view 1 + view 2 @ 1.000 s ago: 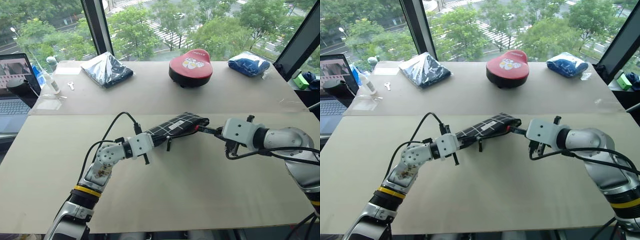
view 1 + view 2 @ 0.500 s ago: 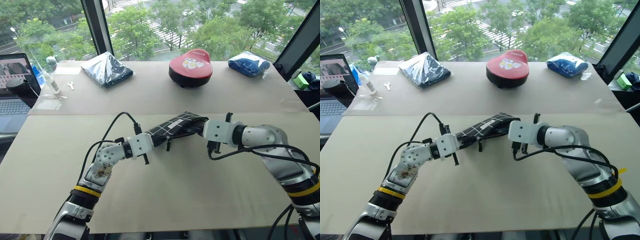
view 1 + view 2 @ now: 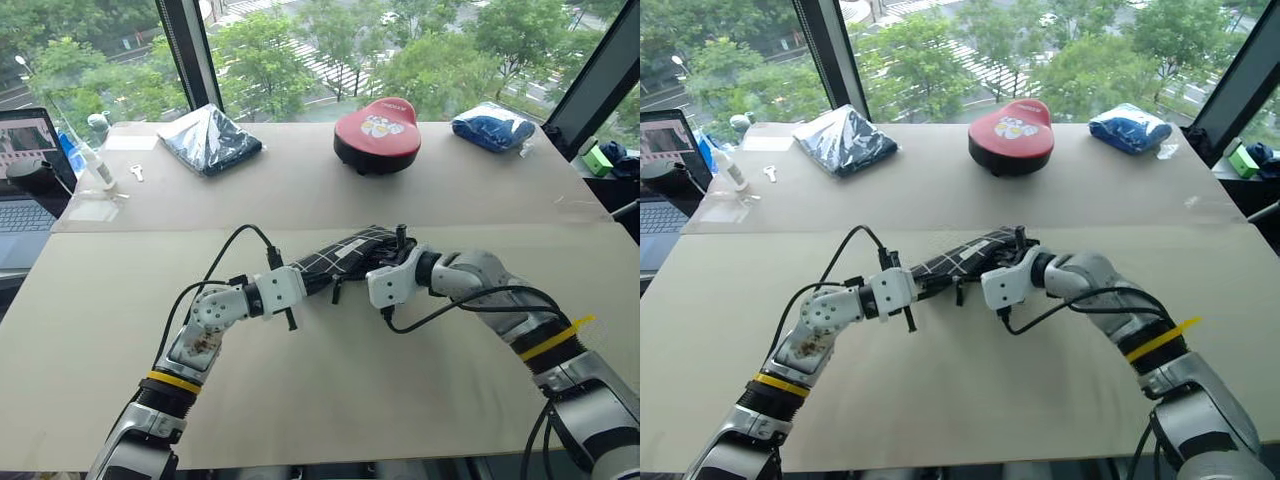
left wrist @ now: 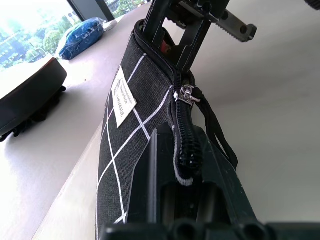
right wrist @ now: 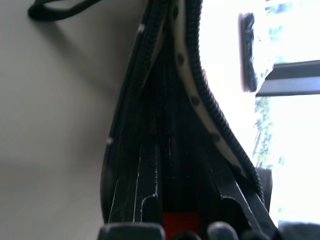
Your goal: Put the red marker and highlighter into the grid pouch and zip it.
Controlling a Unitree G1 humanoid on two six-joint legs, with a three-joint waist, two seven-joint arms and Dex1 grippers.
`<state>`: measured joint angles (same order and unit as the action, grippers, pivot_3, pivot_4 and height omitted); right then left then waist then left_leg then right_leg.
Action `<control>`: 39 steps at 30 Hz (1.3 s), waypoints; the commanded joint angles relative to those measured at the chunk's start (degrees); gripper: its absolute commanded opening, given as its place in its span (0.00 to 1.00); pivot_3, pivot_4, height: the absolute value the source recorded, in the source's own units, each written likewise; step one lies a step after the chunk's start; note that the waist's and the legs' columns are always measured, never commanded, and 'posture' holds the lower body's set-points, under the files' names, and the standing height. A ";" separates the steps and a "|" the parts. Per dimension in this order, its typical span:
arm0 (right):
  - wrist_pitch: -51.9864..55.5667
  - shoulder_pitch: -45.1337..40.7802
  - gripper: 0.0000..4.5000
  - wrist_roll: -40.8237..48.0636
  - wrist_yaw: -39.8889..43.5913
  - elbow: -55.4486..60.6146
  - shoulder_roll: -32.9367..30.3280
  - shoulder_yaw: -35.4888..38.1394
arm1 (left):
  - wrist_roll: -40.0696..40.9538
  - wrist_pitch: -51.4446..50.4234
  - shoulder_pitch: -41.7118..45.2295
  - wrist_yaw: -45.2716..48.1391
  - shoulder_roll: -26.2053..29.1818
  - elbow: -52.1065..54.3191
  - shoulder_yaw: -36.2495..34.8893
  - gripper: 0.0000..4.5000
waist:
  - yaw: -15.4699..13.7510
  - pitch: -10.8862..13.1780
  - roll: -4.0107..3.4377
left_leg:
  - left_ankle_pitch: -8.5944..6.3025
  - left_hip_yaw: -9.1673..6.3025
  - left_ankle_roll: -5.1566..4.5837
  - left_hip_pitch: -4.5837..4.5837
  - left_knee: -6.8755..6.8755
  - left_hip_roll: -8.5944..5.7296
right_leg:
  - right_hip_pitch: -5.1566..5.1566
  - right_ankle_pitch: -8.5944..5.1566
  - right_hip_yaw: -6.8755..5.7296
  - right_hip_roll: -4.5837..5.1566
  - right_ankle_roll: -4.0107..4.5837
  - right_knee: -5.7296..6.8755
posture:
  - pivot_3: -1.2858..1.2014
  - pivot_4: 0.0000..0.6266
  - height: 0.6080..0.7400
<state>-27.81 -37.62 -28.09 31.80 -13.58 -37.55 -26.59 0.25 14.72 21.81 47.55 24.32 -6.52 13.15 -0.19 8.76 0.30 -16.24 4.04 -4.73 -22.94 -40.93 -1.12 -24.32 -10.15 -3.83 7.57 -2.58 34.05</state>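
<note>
- grid pouch [image 3: 345,255] held up off the table [image 3: 330,390], near the middle, long axis running left–right across the head views, tilted with its right end higher
- left gripper [image 3: 300,278] pressed together on the pouch's left end; in the left wrist view its fingers [image 4: 150,185] clamp the closed end of the zipper
- zipper pull [image 4: 186,94] sits partway along the top edge, black strap [image 4: 220,135] hanging from it down the side; teeth shut on the gripper's side of the pull, open beyond it
- white label [image 4: 123,96] on the pouch's gridded side, facing up
- right gripper [image 3: 385,262] at the pouch's open right end, pushed into the mouth – in the right wrist view its fingers [image 5: 150,195] reach inside between the two zipper rows
- right gripper pinching the red marker [image 5: 180,219]: a red strip shows low between the fingers, with a dark length going on into the pouch; how far in it goes cannot be told
- pouch lining [image 5: 187,65] pale with dark dots, visible along the open edge
- highlighter: cannot tell where it is
- far side of table: red-topped round case [image 3: 378,133] in the middle, dark bagged cloth bundle [image 3: 212,139] to its left, blue bagged bundle [image 3: 491,127] to its right – all well apart from the pouch
- laptop [image 3: 25,175] open at the far left edge, small spray bottle [image 3: 97,165] beside it
- small green thing [image 3: 601,160] past the table's right edge
</note>
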 commanded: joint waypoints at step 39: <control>77.81 13.99 0.67 60.37 1.04 29.26 14.40 23.01 | 3.59 -7.74 1.34 -1.84 -2.07 3.64 -2.72 0.00 | -0.50 -0.01 -0.01 | -0.13 -0.13 -0.19 -0.11 -0.03 -0.02 | -0.07 0.14 -0.04 0.05 0.18 0.06 | 0.52 0.24 1.00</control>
<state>50.06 -22.70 31.53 32.24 14.41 -23.64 -3.24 3.46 7.08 22.84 46.05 22.16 -5.23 10.71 -0.69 8.75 0.29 -16.37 3.91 -4.91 -23.06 -40.96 -1.13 -24.39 -10.01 -3.87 7.61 -2.40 34.11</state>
